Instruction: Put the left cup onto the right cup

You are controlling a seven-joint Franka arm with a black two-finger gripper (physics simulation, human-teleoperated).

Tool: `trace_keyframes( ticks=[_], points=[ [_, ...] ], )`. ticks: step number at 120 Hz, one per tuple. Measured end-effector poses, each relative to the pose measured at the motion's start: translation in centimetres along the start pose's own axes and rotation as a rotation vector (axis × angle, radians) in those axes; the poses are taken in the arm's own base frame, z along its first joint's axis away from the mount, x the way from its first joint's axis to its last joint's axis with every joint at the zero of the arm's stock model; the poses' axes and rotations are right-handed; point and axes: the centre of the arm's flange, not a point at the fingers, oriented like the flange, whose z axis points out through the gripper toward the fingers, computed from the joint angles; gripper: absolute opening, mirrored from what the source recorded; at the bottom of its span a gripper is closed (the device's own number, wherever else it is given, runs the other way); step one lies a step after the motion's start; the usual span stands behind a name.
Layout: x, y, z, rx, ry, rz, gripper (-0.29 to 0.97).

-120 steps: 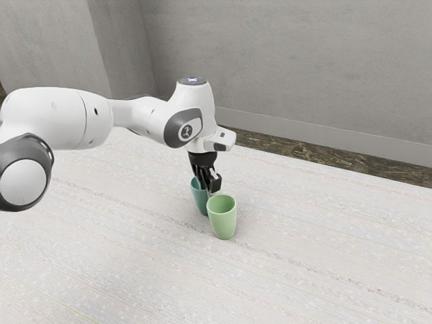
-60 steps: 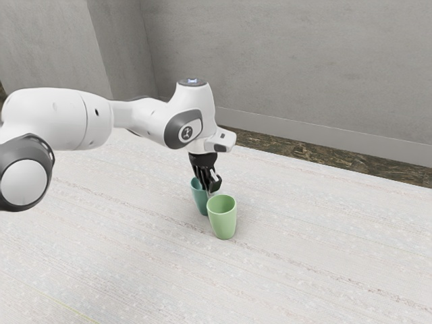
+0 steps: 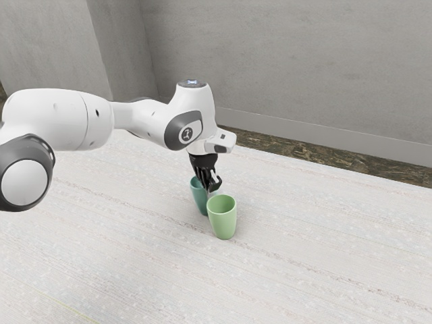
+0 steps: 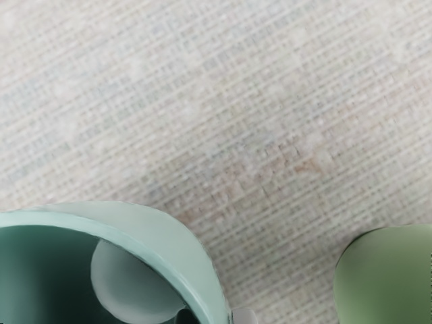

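The light green cup point(image 3: 221, 216) stands on the worktop point(image 3: 304, 270), with nothing on it yet. Just behind it, the teal cup point(image 3: 198, 197) also stands, not lifted. The jaws are at its rim; I cannot tell if they clamp it. Lifting and stacking remain.

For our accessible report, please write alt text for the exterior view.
The black gripper of a white robot arm hangs at the rim of a teal cup on a pale table; a light green cup stands beside it.
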Motion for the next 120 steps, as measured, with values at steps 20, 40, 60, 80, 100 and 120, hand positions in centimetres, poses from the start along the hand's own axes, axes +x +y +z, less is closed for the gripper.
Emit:
trace_keyframes(
  ticks=[20,40,60,80,100,120],
  points=[
    [0.0,0.1,0.0,0.000,-0.001,0.001,-0.07],
    [-0.1,0.1,-0.4,0.004,0.002,0.001,-0.08],
    [-0.3,0.2,-1.7,0.015,0.008,-0.002,-0.09],
    [-0.9,0.2,-3.7,0.033,0.021,-0.008,-0.10],
    [-1.3,0.4,-6.3,0.048,0.035,-0.012,-0.10],
    [-1.7,0.5,-8.2,0.056,0.039,-0.015,-0.10]
  ],
)
